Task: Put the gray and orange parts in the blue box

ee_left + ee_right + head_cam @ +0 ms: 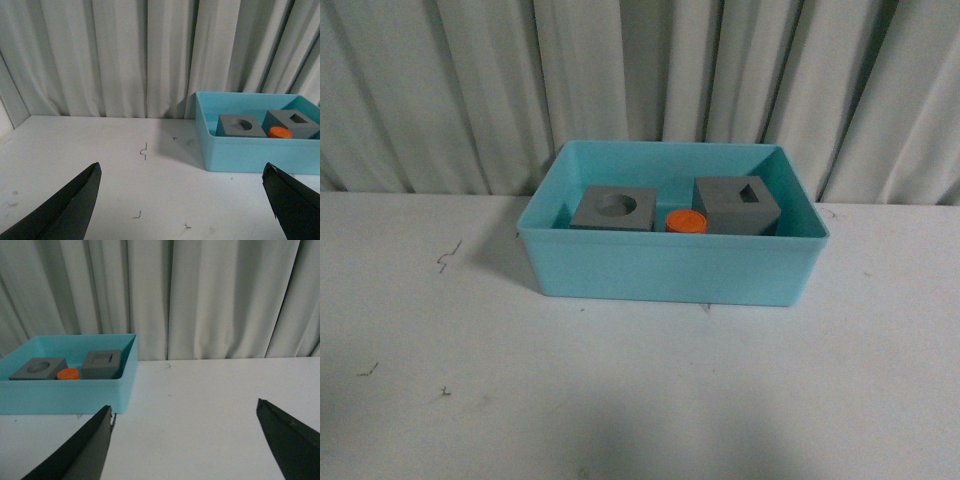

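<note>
Front view: blue box (670,270) sitting on table (620,400), holding 2 gray cubes (612,209) (736,205), orange cylinder (686,221) between. Left gripper (182,200), right gripper (185,440) idling apart, jaws gaping wide, empty; task appearing complete.

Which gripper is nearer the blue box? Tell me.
Neither clearly: the left gripper sits off the left end of the blue box, the right gripper off its right end, about equally far.
</note>
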You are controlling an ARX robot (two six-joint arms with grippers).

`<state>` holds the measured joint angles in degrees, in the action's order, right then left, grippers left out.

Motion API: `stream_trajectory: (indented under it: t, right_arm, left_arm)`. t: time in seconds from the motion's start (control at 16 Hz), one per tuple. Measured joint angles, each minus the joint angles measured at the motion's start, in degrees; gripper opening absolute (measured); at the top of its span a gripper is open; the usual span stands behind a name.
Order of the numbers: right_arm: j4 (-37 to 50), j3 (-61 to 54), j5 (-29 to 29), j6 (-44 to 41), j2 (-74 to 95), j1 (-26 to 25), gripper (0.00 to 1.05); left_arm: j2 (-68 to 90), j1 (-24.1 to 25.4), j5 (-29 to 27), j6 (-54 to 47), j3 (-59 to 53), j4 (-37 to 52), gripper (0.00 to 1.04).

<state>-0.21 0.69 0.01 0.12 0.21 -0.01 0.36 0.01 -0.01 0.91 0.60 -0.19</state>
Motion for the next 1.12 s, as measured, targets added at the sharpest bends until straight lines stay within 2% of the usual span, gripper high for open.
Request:
stream_trajectory:
  t: [0.06,0.12,0.19,1.12]
  right_arm:
    - [0.00,0.00,0.00,0.00,0.00,0.00,0.96]
    - [0.00,0.00,0.00,0.02,0.00,0.00,1.00]
    - [-0.02,0.00,0.00,0.02,0.00,0.00,0.97]
    - [-0.02,0.00,0.00,0.00,0.00,0.00,0.98]
  left_arm:
    - [0.00,0.00,0.00,0.00,0.00,0.00,0.98]
    - [0.00,0.00,0.00,0.00,0.00,0.00,0.98]
    - [0.00,0.00,0.00,0.00,0.00,0.00,0.98]
    - [0.00,0.00,0.00,0.00,0.00,0.00,0.98]
